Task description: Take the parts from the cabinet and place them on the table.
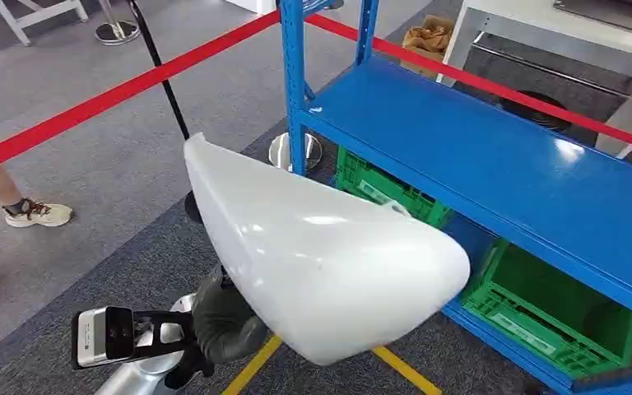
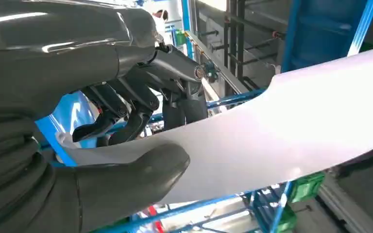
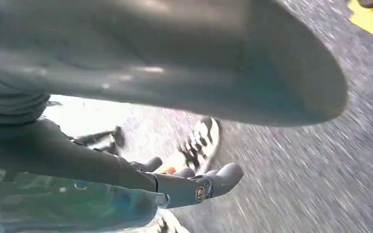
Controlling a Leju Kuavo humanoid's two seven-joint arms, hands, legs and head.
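1. The left hand [image 1: 214, 325] grips the white part [image 1: 321, 255] at its lower edge; in the left wrist view the thumb [image 2: 126, 179] presses one face of the panel and the dark fingers [image 2: 175, 87] close on the other.
2. The white part is clear of the blue cabinet [image 1: 494, 156], held in the air in front of it above the carpeted floor [image 1: 115, 164].
3. The right hand [image 3: 194, 187] holds nothing; its fingers appear partly curled, and how far cannot be told.
4. Risk: the part is large, smooth and held at one edge only. It may pivot or slip if the arm swings quickly.
5. Risk: the free end lies near the cabinet upright [image 1: 294, 90]; a turn toward the tabletop could strike it.
6. Risk: a person's shoe [image 1: 37, 214] and a red barrier tape [image 1: 99, 103] lie close by; a wide swing could reach them.
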